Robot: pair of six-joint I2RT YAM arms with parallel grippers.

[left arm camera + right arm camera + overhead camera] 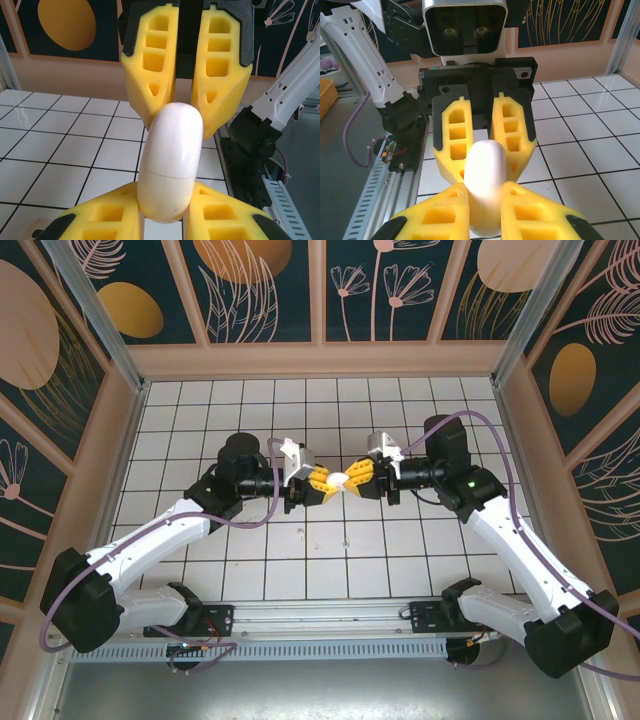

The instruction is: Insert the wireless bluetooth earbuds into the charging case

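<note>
Yellow fingers of your left end effector (165,212) sit closest to the left wrist camera, at 6 o'clock in its view. They are clenched on the lower end of the charging case (172,160), a pale, glossy, rounded piece with a thin seam line across it and its two halves closed together. At 12 o'clock in that same view your right end effector (186,95) comes in from the opposite side, its two yellow fingers pressed against the upper end of the case. From the right wrist camera you see the mirror of this: the right end effector (485,215) at 6 o'clock grasps the charging case (485,172), and the left end effector (484,142) faces it at 12 o'clock, one finger on either side of the far end. From above, the charging case (338,480) is held over the middle of the white-tiled desk (250,570). The left end effector (322,483) touches it at 9 o'clock and the right end effector (357,480) at 3 o'clock, so both grip it at once, tip to tip. Both arms reach in from their bases at 6 o'clock, and a green light (470,483) glows on the left arm.
</note>
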